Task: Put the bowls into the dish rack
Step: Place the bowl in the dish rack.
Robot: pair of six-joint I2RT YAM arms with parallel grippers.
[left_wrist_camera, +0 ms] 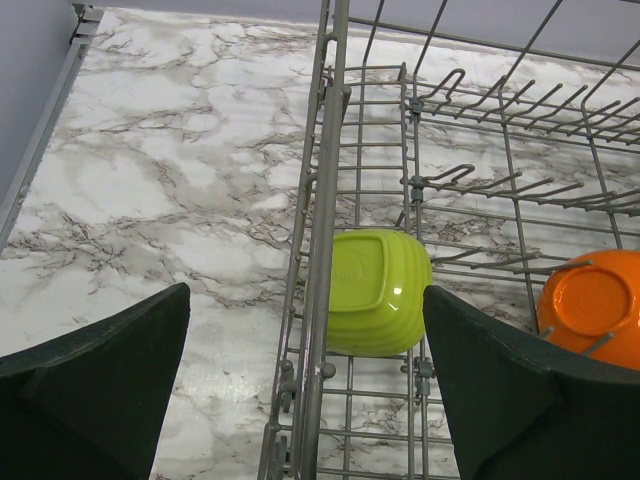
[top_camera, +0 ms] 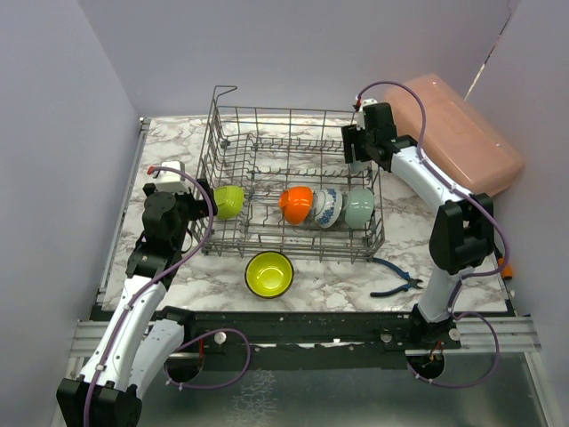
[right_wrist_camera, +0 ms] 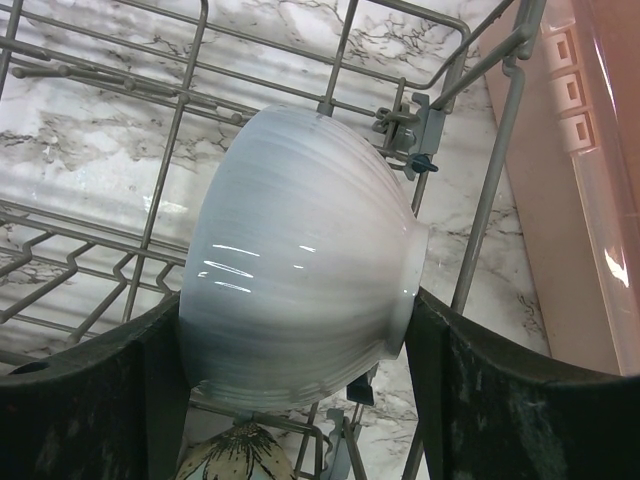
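My right gripper [right_wrist_camera: 295,330] is shut on a white ribbed bowl [right_wrist_camera: 300,240], with a pad against its rim side and one against its foot. It holds the bowl on its side over the back right corner of the grey wire dish rack [top_camera: 293,116]. Inside the rack stand a lime green bowl [top_camera: 228,201], an orange bowl [top_camera: 296,204], a blue-patterned bowl [top_camera: 326,206] and a mint green bowl [top_camera: 359,207]. A yellow-green bowl [top_camera: 269,273] sits on the table in front of the rack. My left gripper [left_wrist_camera: 305,300] hangs open above the rack's left rail, over the lime green bowl [left_wrist_camera: 375,290].
A pink translucent box [top_camera: 458,133] leans at the back right, close beside the right arm. Blue-handled pliers [top_camera: 396,277] lie on the marble table [top_camera: 178,294] right of the yellow-green bowl. The rack's raised corner loop [top_camera: 222,92] stands at its back left.
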